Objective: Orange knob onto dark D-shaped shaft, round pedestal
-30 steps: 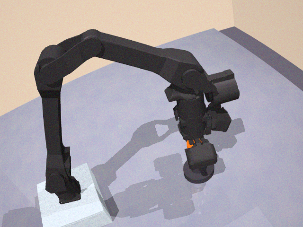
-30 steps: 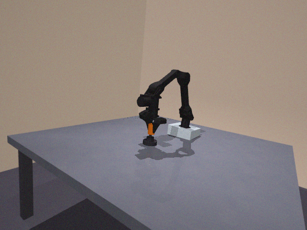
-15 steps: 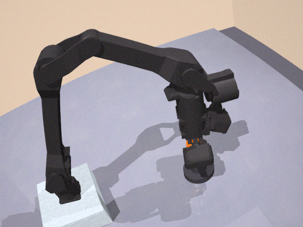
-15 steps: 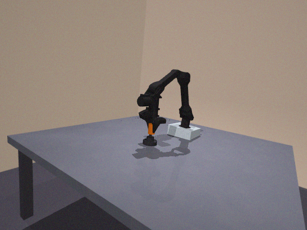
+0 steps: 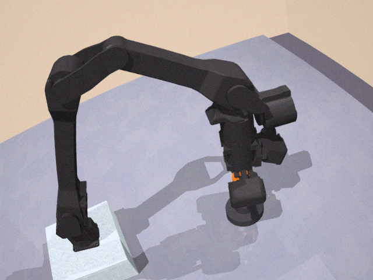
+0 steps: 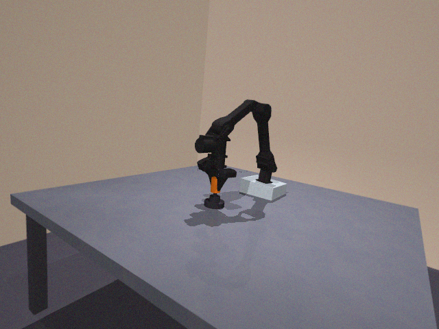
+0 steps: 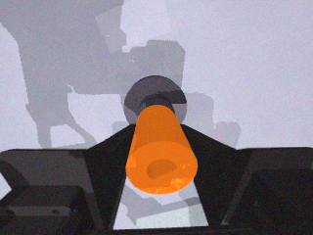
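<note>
The orange knob (image 5: 234, 177) (image 6: 214, 184) (image 7: 158, 127) is upright between the fingers of my gripper (image 5: 242, 178) (image 6: 215, 186) (image 7: 157, 128), which is shut on it. The round dark pedestal (image 5: 240, 220) (image 6: 214, 203) (image 7: 156, 83) stands on the table below. In the exterior view, a short dark part of the shaft (image 6: 215, 194) shows between the knob's lower end and the pedestal, so the knob is above the pedestal, roughly over its middle. The D-shaped hole (image 7: 161, 168) shows in the knob's upper end. The shaft's flat side is hidden, and whether its tip is inside the knob cannot be told.
The arm's pale base block (image 5: 90, 259) (image 6: 260, 191) stands on the table (image 5: 135, 120) (image 6: 301, 247), well away from the pedestal. The arm arches between them and casts shadows around the pedestal. A table edge (image 6: 106, 267) runs along the left in the exterior view.
</note>
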{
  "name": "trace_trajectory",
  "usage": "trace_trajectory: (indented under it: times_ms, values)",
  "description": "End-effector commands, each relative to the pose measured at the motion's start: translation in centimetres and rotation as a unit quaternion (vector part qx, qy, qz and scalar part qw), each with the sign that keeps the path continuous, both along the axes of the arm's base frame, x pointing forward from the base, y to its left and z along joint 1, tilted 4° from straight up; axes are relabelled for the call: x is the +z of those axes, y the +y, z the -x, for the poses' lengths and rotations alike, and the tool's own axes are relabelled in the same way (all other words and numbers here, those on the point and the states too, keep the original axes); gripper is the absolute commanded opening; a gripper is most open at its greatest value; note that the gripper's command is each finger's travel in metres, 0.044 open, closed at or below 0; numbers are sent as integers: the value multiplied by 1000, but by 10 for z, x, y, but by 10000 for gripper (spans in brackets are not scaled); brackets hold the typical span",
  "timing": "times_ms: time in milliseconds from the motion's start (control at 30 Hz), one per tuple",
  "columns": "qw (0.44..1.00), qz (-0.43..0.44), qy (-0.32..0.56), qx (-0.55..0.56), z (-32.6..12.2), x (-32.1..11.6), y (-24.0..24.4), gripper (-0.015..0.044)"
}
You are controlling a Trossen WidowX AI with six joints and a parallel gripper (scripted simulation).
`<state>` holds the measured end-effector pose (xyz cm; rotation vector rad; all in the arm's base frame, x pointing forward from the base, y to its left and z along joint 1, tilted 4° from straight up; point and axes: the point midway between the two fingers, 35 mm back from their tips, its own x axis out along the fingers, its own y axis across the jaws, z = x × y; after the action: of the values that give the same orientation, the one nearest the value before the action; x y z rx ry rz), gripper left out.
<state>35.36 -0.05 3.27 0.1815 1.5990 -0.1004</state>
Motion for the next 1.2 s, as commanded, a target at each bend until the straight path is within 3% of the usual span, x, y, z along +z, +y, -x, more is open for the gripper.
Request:
trace_trajectory:
  times_ms: [0, 333, 567, 1167]
  values:
    - [1000, 3, -5, -2, -3, 0, -1, 0]
    - [1000, 3, -5, -6, -1, 5, -1, 0]
    - [994, 5, 1, -106, 0, 6, -1, 0]
    - [995, 5, 0, -104, 0, -4, 0, 0]
